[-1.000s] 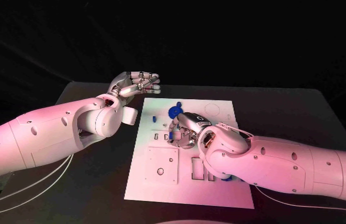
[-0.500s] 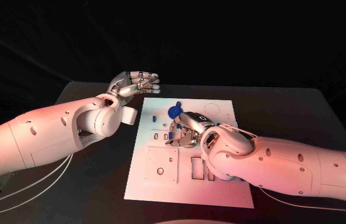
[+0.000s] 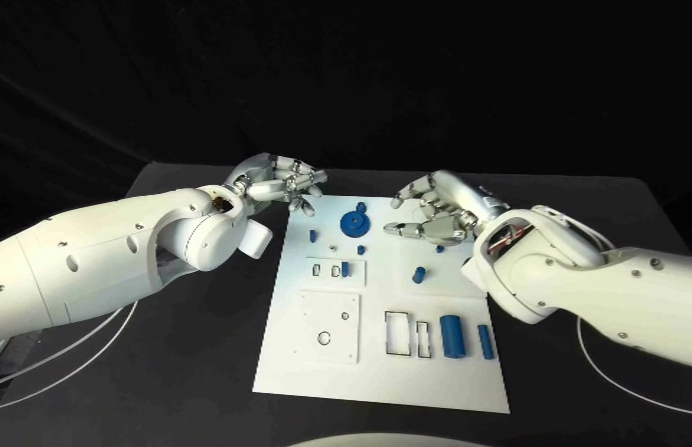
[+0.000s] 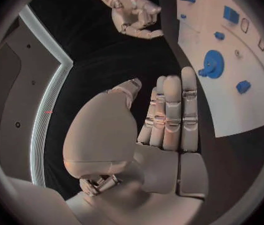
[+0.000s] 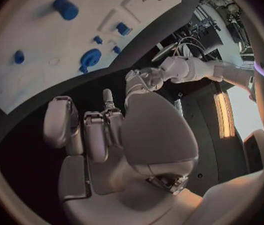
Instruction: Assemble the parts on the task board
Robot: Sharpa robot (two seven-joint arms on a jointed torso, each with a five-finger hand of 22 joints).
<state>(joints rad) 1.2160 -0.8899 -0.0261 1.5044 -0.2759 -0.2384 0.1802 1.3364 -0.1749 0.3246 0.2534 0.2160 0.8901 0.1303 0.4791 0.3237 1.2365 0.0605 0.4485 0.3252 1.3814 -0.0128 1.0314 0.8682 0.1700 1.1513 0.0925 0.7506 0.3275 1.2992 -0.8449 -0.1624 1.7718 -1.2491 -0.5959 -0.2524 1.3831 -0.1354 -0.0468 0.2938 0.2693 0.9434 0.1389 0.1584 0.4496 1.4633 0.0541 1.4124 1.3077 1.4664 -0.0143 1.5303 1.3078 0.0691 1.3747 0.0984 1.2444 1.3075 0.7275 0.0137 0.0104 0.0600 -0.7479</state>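
- Black surface [image 3: 173,367] is carrying the white task board [image 3: 433,382] at its centre; the room behind is showing dark.
- Left hand [image 3: 281,182] is hovering off the board's 10 o'clock corner, fingers loosely curled, holding nothing.
- Right hand [image 3: 433,209] is hanging over the board's 1 o'clock area, fingers curled, holding nothing.
- Blue round part [image 3: 353,224] is sitting at the board's 12 o'clock, between the hands.
- Two blue cylinders [image 3: 456,336] are lying toward 4 o'clock on the board.
- Small blue pieces [image 3: 420,274] are standing near the board's centre.
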